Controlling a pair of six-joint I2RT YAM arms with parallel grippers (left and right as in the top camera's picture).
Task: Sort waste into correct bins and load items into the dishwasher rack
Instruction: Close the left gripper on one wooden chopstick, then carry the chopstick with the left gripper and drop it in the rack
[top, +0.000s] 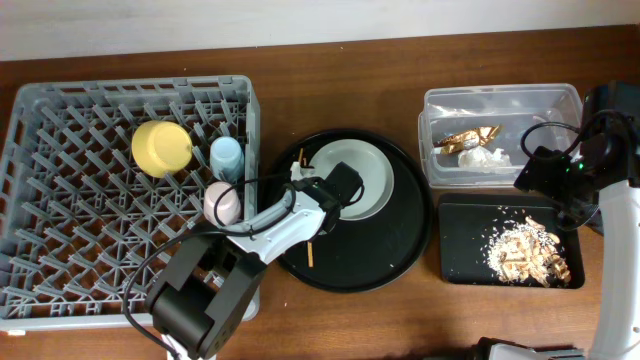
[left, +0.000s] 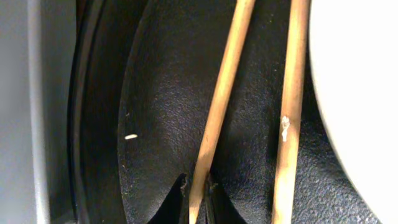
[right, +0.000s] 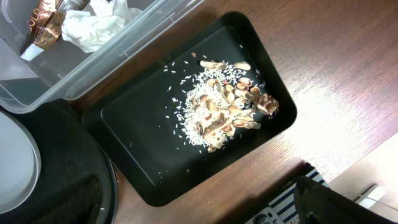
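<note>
My left gripper is shut on one wooden chopstick down on the round black tray. The second chopstick lies beside it, next to the pale plate. The overhead view shows the plate on that tray and a chopstick end. The yellow bowl, blue cup and pink cup sit in the grey rack. The gold wrapper and tissue lie in the clear tub. Food scraps lie in the black rectangular tray. My right gripper hovers over the bins; its fingers are open.
The round black tray sits between the rack and the two bins. The rack's right wall is close to my left arm. Brown table shows in front of the rectangular tray.
</note>
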